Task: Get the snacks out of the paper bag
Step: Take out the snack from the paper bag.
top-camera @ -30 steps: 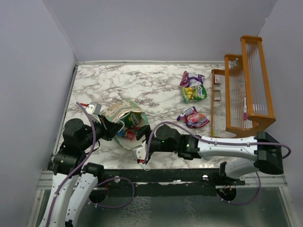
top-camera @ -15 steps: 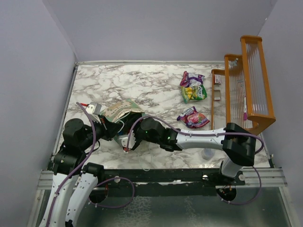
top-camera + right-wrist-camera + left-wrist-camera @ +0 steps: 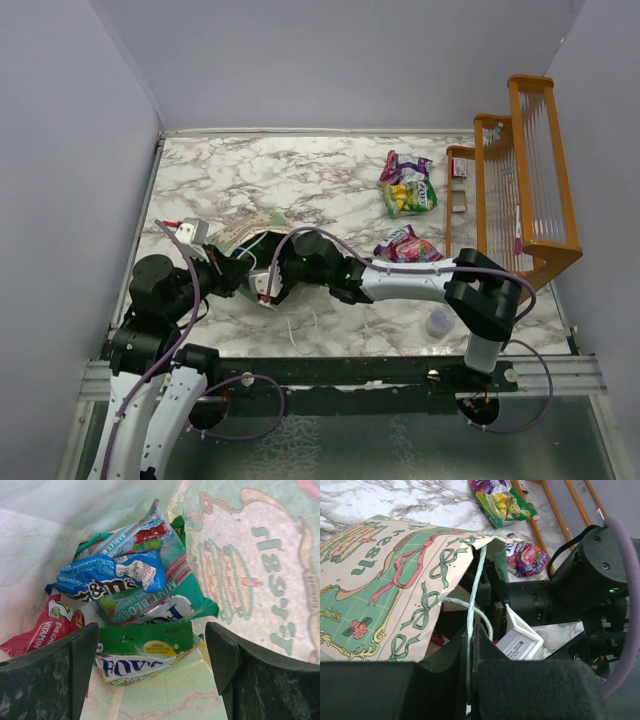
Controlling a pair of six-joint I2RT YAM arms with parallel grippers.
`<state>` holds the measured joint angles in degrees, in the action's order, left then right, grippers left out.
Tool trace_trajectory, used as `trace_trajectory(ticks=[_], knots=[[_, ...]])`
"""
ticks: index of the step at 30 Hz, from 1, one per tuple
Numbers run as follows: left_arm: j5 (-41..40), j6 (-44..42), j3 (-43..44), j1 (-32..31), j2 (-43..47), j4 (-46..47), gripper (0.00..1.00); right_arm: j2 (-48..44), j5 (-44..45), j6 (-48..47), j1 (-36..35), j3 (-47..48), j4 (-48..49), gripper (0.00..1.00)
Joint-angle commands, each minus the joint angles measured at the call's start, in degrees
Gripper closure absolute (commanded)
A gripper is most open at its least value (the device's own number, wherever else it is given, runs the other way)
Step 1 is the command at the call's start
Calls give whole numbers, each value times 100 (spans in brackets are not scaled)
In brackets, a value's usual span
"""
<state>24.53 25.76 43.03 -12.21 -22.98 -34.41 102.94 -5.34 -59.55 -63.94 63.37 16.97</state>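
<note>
My right claw (image 3: 150, 667) sits spread wide inside the bag (image 3: 260, 570), the snacks (image 3: 130, 580) heaped straight ahead at its bottom, green packet (image 3: 145, 637) crosswise nearest, while my left claw (image 3: 470, 645) pinches the bag's string (image 3: 480, 575).

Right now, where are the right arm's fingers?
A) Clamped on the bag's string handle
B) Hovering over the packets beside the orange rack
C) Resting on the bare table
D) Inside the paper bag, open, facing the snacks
D: in the right wrist view the right arm's fingers stand apart between the walls of the paper bag, with the snacks piled just ahead of them.
</note>
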Motion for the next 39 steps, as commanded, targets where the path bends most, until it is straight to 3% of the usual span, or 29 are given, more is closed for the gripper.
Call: trace_trajectory(ticks=[1, 4, 7, 20, 28, 39], knots=[[8, -7, 0, 2, 169, 102, 100, 315, -327, 161, 153, 141, 431, 14], [-11, -7, 4, 1, 224, 108, 100, 467, -311, 228, 244, 184, 398, 19], [-44, 0, 4, 3, 247, 106, 100, 504, -195, 268, 298, 76, 432, 30], [-55, 8, 4, 8, 163, 86, 100, 446, 162, 233, 302, -198, 566, 98], [-59, 32, -5, 7, 128, 76, 100, -359, -879, 780, 277, -393, 326, 99], [-71, 41, -5, 8, 60, 72, 100, -1349, -1214, 2008, 54, -706, 625, 99]])
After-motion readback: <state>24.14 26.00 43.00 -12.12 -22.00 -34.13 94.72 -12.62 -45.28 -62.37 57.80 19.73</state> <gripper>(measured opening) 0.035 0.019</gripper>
